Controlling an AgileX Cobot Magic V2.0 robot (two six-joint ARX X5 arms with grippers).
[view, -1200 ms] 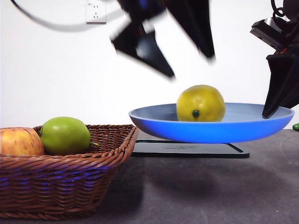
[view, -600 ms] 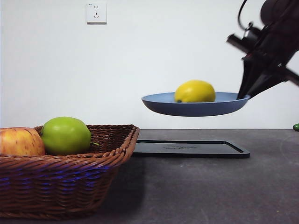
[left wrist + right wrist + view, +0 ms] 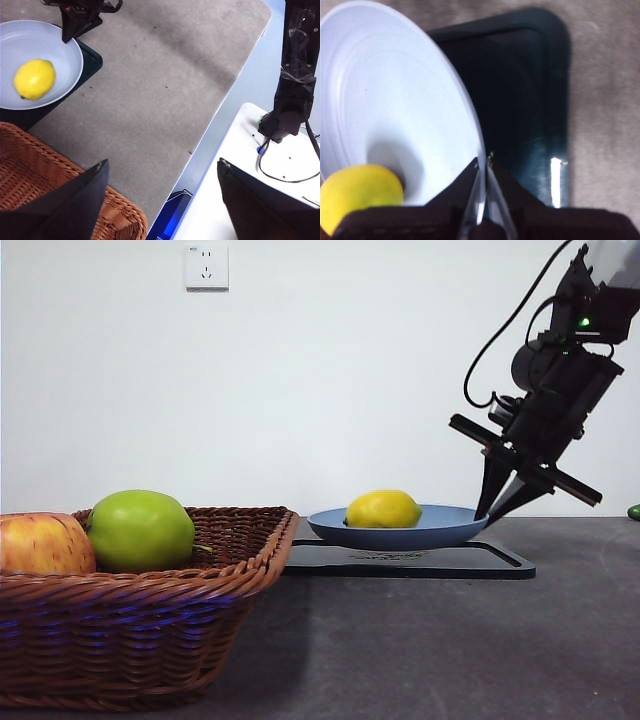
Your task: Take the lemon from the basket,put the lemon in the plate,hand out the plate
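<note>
lemon (image 3: 383, 509) in plate (image 3: 440, 527); right gripper (image 3: 503, 502) pinches rim

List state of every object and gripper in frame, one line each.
lemon: lying in the plate.
plate: over the black tray, rim clamped by the right gripper.
right gripper: shut on the plate rim.
left gripper: open, holding nothing, above the basket.
basket: on the table, holds green apple and red-yellow apple.
black tray: flat on the table.

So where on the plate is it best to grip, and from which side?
At the thin raised rim, from the side away from the basket. The right hand is shut on the plate there, one jaw above and one below. The lemon sits toward the opposite side, so that rim stays free.
</note>
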